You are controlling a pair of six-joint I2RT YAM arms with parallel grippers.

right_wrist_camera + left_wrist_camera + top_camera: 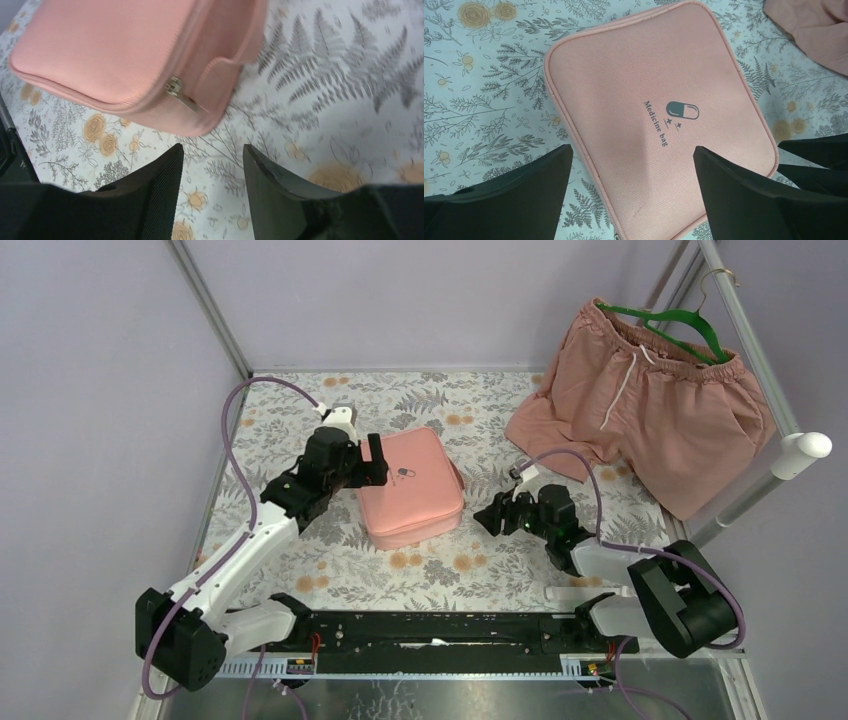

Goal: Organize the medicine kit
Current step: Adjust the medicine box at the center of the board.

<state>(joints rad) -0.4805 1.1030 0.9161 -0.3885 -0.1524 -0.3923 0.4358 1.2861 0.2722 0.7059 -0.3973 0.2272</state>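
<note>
The pink medicine kit (411,486) lies zipped shut on the flowered cloth, with a dark pill logo on its lid (682,110). My left gripper (374,462) hovers over its left edge, open and empty, its fingers (744,195) spread above the lid and the cloth. My right gripper (487,517) is low on the cloth just right of the kit, open and empty, a short way from the kit's corner. That corner and its metal zipper pull (182,95) show in the right wrist view, above my right fingers (165,190).
Pink drawstring shorts (650,405) hang on a green hanger (670,320) from the frame at the back right, their hem on the cloth. A white-capped post (800,452) stands at the right. Purple walls close the back and left.
</note>
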